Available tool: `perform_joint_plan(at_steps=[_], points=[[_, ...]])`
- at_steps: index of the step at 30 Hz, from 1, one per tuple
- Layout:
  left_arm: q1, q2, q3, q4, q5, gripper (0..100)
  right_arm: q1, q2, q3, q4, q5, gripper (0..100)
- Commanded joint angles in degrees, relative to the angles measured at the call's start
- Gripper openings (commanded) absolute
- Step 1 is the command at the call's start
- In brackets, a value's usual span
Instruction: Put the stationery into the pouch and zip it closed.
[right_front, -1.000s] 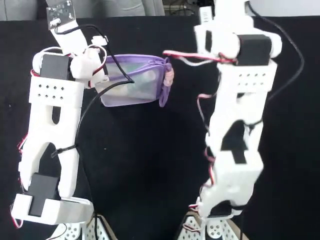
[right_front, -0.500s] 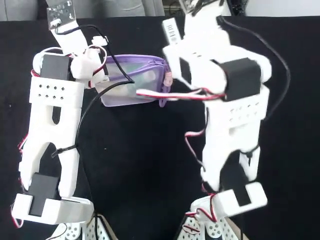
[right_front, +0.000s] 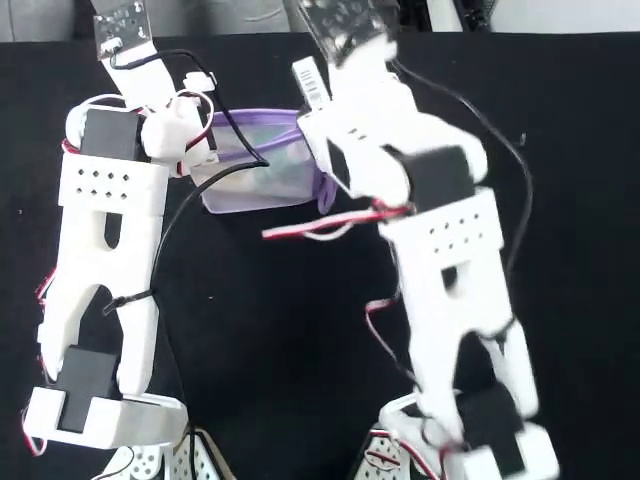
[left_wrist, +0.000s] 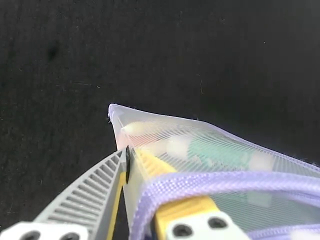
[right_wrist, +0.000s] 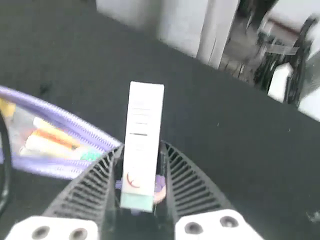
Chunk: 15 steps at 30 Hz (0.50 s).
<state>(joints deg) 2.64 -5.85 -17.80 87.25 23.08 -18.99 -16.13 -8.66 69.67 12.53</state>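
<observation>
Access to the pouch (right_front: 262, 172): the left end effector (left_wrist: 127, 161) pinches one end wall, with a black cable (right_front: 240, 140) draped across. The right end effector (right_wrist: 141, 149), gripping a white block (right_wrist: 144, 120), overhangs the other end. An open stretch of table (right_front: 270, 330) lies between the arms.

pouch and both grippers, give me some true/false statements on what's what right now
1. The left gripper is clamped on the edge of the pouch. True.
2. The right gripper is empty. False: its fingers hold a white rectangular item.
3. The pouch holds nothing. False: stationery pieces show through its clear wall.
4. The pouch has purple trim. True.
5. The table is black. True.
</observation>
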Motion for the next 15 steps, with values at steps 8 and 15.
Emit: perform_joint_plan(at_steps=[8, 15], points=[[0.3, -0.9, 0.2, -1.1, 0.4, 3, -2.4, -14.6, 21.2, -24.3, 0.2, 1.1], [0.3, -0.9, 0.2, -1.1, 0.4, 3, -10.4, -16.0, 27.0, -36.3, 0.4, 1.1]])
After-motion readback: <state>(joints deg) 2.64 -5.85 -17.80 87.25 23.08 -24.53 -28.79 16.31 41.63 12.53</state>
